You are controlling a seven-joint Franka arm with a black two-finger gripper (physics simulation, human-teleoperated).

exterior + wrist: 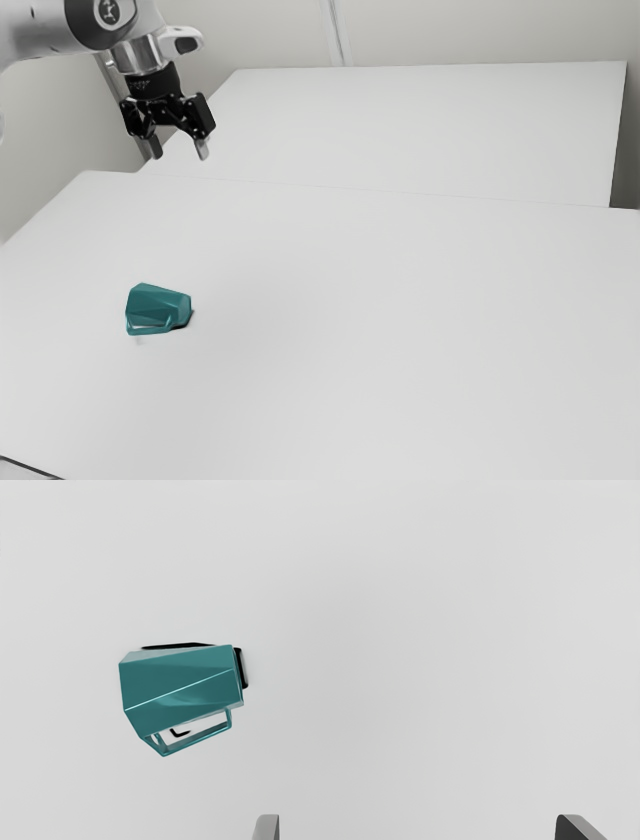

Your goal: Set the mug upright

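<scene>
One mug lies on its side, below and laterally offset from the released, empty end effector; long axis roughly parallel to jaw-opening direction.

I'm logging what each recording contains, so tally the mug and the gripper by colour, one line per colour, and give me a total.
Teal: 1, the mug, lying on its side
Black: 1, the gripper, open, with paler fingertips
Total: 2
</scene>
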